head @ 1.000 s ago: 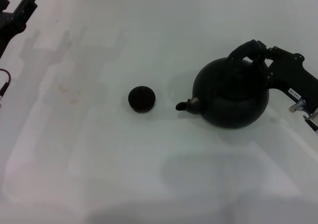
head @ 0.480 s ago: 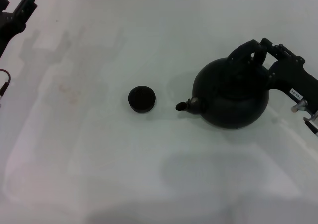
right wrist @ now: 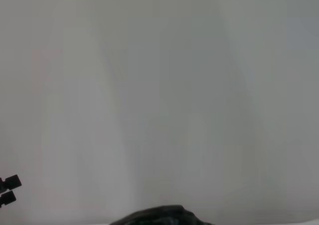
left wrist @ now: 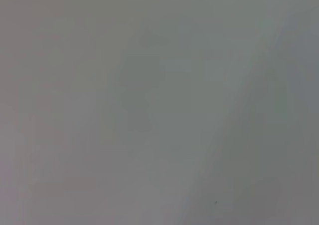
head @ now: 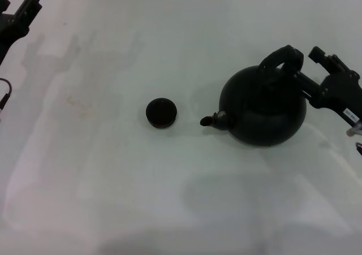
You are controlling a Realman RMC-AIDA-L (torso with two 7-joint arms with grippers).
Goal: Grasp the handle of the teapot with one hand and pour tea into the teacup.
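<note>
The matte-black teapot (head: 263,105) stands on the white table at the right, its spout (head: 212,120) pointing left toward the teacup. Its arched handle (head: 279,60) stands upright over the top. The tiny black teacup (head: 161,112) sits near the middle of the table, a short gap left of the spout. My right gripper (head: 310,71) is open just to the right of the handle, and its fingers do not hold it. A dark ribbed bit of the handle (right wrist: 159,216) shows at the edge of the right wrist view. My left gripper (head: 20,9) is parked open at the far left corner.
The white table (head: 113,181) carries only the teapot and the teacup. A faint stain (head: 76,103) marks the left part. The left gripper (right wrist: 7,190) shows small and far off in the right wrist view. The left wrist view shows only blank surface.
My right gripper has let go of the handle and drawn back to the right, its fingers spreading. The teapot, teacup and left arm have not moved.
</note>
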